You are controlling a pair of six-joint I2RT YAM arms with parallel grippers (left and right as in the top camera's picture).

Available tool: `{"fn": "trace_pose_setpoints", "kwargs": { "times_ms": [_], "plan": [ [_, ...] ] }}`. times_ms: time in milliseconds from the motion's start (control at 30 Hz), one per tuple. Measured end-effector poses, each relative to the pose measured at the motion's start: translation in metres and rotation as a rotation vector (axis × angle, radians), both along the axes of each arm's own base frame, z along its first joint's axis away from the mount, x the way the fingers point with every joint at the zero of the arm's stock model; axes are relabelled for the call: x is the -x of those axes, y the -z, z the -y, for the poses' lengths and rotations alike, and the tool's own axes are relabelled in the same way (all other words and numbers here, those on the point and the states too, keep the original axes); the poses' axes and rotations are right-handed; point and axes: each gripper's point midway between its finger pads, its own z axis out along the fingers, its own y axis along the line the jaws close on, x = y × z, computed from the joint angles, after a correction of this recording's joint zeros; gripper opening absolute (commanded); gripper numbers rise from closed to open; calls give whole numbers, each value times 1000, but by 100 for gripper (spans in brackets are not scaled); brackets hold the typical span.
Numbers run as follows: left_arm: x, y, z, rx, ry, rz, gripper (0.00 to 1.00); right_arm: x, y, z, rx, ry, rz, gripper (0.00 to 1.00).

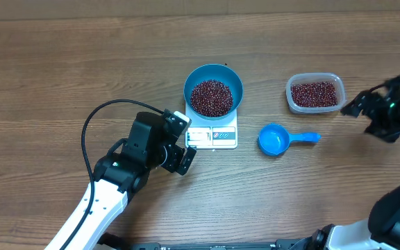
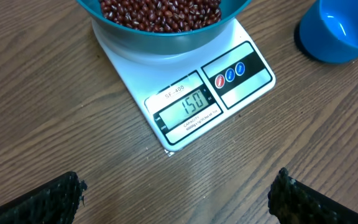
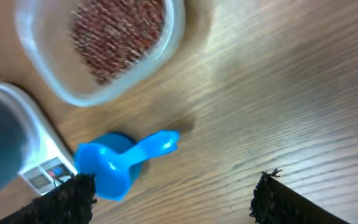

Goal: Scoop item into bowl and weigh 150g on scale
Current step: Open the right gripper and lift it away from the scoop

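Bowl [image 1: 236, 83] of beans [image 1: 210, 97] is being carried on the scale [image 1: 214, 136]; display is showing 150, so the target is being judged met. Left gripper [image 2: 178, 183] is being held spread, empty, before the scale. Right gripper [image 3: 174, 183] is being held spread, empty, beside the clear tub. Scale should not be touched.

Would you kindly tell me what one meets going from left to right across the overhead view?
First the left pincer → blue bowl of beans → blue scoop → clear tub → right pincer. The scale lies under the bowl, so it is left out.
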Motion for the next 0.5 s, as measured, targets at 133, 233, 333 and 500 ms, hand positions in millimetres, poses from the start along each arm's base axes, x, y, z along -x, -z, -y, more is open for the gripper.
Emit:
{"fn": "trace_pose_setpoints", "kwargs": {
  "times_ms": [133,233,333,500],
  "plan": [
    [0,0,0,0,0,0,99,-2,-61,-11,51,-52,130,83],
    [0,0,0,0,0,0,100,1,-95,-32,77,-117,224,83],
    [0,0,0,0,0,0,100,6,-122,-50,103,-170,309,84],
    [0,0,0,0,0,0,99,24,-168,-65,163,-198,455,100]
  ]
}}
